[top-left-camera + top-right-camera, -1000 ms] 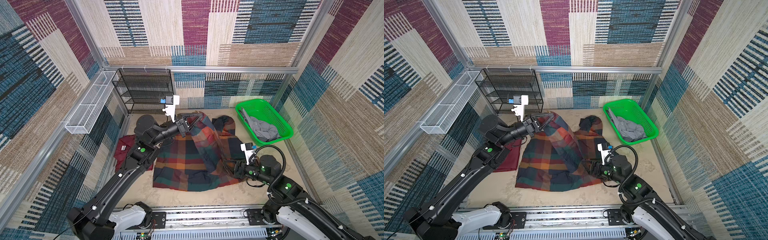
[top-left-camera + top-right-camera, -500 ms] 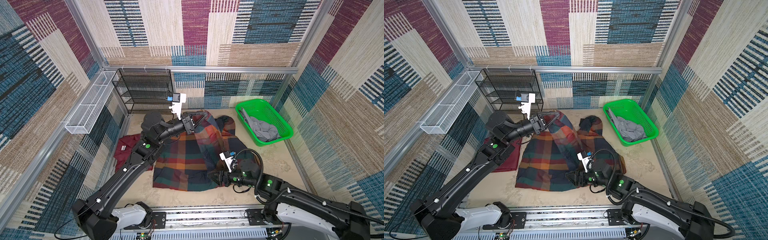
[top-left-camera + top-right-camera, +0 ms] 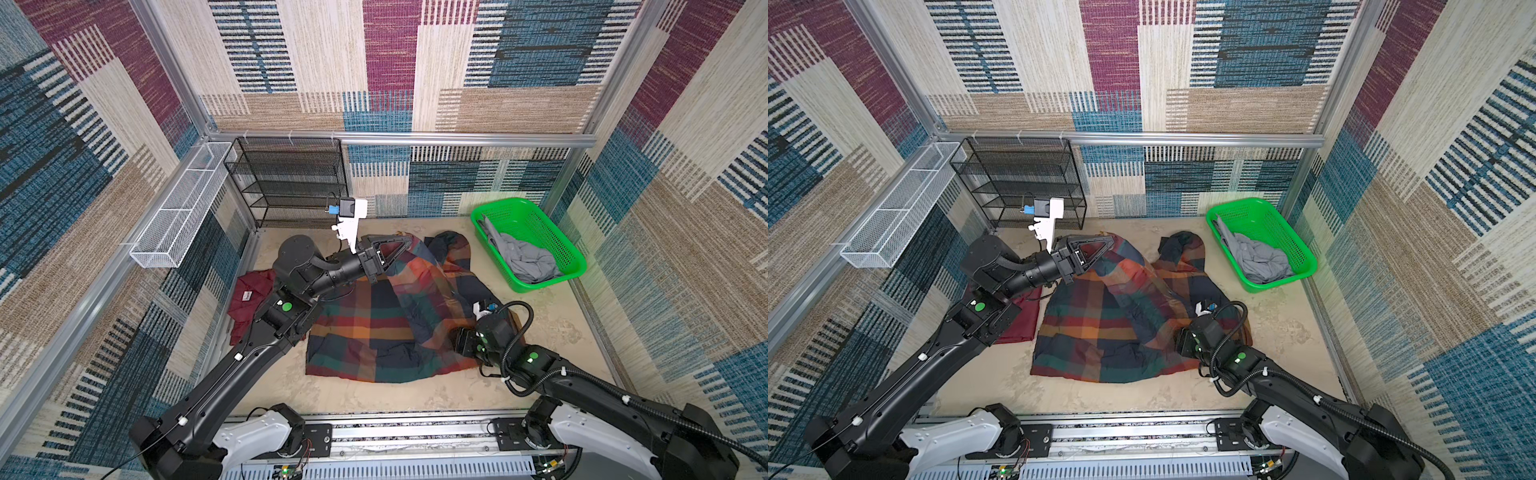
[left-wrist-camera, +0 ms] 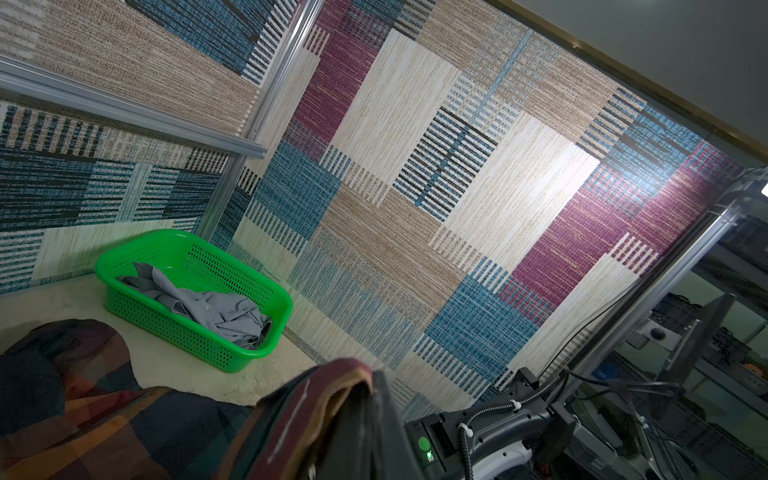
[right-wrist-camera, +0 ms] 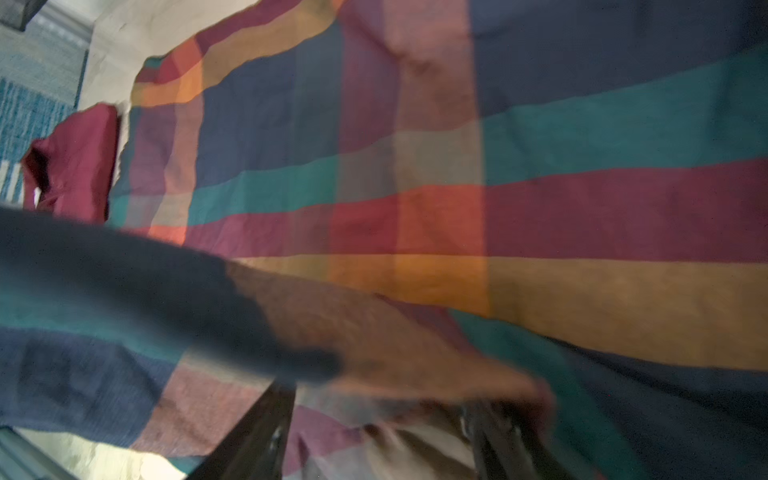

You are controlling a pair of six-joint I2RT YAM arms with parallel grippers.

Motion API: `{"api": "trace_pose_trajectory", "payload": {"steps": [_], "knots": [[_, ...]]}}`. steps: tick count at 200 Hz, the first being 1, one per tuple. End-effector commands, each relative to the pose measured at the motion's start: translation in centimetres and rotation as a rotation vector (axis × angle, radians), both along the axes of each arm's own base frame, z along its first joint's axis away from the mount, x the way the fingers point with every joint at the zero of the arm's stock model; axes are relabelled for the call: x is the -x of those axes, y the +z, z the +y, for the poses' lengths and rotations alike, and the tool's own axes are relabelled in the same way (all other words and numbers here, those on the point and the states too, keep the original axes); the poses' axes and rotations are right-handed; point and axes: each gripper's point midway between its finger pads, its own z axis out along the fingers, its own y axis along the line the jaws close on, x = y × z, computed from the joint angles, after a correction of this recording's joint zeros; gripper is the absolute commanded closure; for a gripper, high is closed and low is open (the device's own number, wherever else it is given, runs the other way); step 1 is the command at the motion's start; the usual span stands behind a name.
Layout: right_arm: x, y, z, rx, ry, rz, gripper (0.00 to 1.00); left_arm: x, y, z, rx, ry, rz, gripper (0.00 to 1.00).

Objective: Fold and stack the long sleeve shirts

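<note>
Shirts counted: three. The plaid shirt lies spread across the middle of the table; the maroon shirt lies at its left, partly under the left arm; the grey shirt sits crumpled in the one green basket at the far right.

Also present: one black wire rack at the back wall; one white wire basket on the left wall.

Writing: one small white label on the maroon shirt, too small to read.

Left gripper: clamped on the plaid shirt's far edge, holding it raised off the table.

Right gripper: low over the plaid shirt's near right part; fingers stand apart with plaid cloth bunched between them; view blurred, so a grip cannot be confirmed.
</note>
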Motion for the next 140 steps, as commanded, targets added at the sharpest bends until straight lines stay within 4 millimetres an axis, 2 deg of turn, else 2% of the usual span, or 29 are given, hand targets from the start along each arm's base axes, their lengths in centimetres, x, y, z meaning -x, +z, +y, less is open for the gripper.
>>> {"api": "trace_pose_trajectory", "payload": {"steps": [1, 23, 55, 66, 78, 95, 105, 140], "knots": [[-0.7, 0.0, -2.9, 0.069, -0.102, -0.017, 0.34, 0.8, 0.6, 0.3, 0.023, -0.010, -0.064, 1.00], [-1.2, -0.4, -4.0, 0.089, -0.127, 0.004, 0.33, 1.2, -0.6, 0.4, 0.024, -0.025, -0.064, 1.00], [-1.5, -1.1, -4.4, 0.081, -0.128, 0.029, 0.33, 2.0, -2.8, 0.8, 0.014, -0.032, -0.053, 1.00], [-1.7, -0.5, -4.2, 0.066, -0.117, 0.020, 0.32, 2.1, -3.4, 1.0, 0.013, -0.026, -0.047, 1.00], [-2.0, 1.1, -3.3, 0.030, -0.069, -0.030, 0.29, 2.3, -3.7, 1.1, 0.015, -0.026, -0.042, 1.00], [-2.0, 3.0, -2.6, -0.007, -0.013, -0.113, 0.27, 2.4, -3.6, 1.2, 0.025, -0.028, -0.046, 1.00], [-1.8, 3.2, -2.1, -0.028, 0.024, -0.133, 0.28, 2.4, -3.3, 1.2, 0.033, -0.031, -0.051, 1.00], [-1.3, 0.2, -1.4, -0.006, 0.066, -0.039, 0.36, 2.5, -1.4, 1.0, 0.082, -0.052, -0.079, 1.00]]}}
